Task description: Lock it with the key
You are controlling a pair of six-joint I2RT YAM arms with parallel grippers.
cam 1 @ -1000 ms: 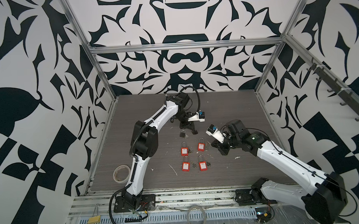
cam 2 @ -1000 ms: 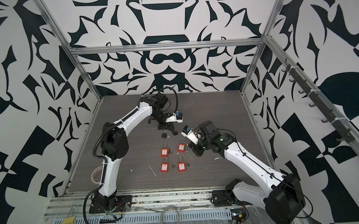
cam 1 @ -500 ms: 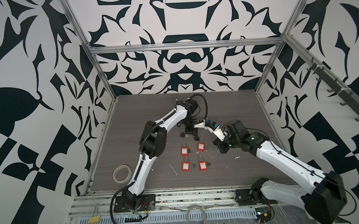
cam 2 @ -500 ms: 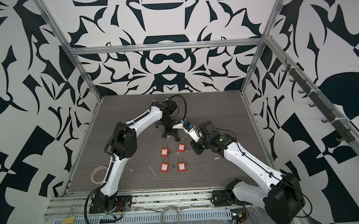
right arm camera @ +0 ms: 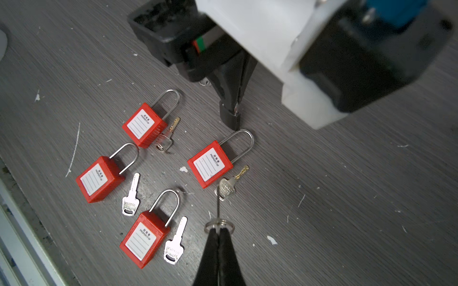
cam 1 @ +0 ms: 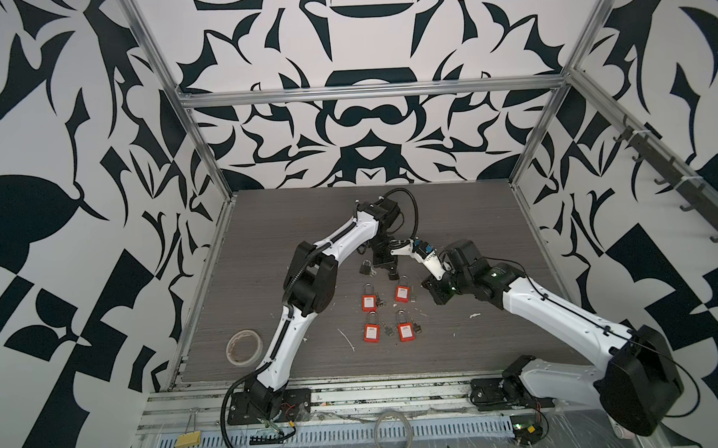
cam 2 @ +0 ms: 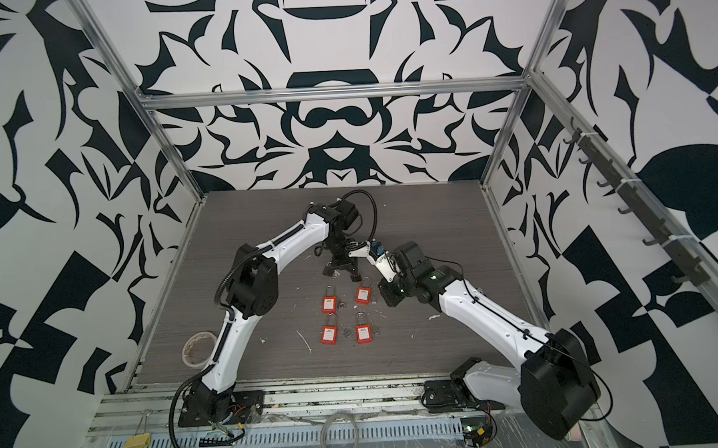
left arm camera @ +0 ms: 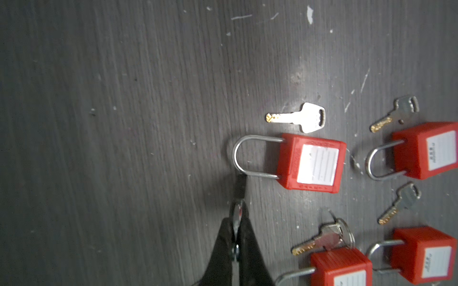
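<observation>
Mostly lowering over the last second, the left arm (cam 1: 341, 238) is now near the middle of the table, while the right arm (cam 1: 552, 308) is hardly shifting.

Nearest the front edge, a tape roll (cam 1: 244, 347) is lying off to the left, well apart from the work. Next, four red padlocks (cam 1: 371, 332) are lying in two rows, with loose keys (right arm camera: 130, 198) among them. The right gripper (right arm camera: 218, 231) is pinching a key ring (right arm camera: 219, 224), fingers pressed tight on the wire. The key (right arm camera: 226, 189) on that ring is sticking out from the fingertips above the table, near the red padlock (right arm camera: 210, 166) on the right of the farther row.

Beyond it, the left gripper (right arm camera: 234, 109) is setting down a small black padlock by that red one's shackle (right arm camera: 244, 141). Farthest back, another black padlock (cam 1: 366, 267) is lying alone.

As I read it, the key is already in the right gripper, not yet inserted. Next the left gripper is going to let go of the black padlock on the table. A key dangling from a ring swings, so a firmer hold on its head looks wise.
</observation>
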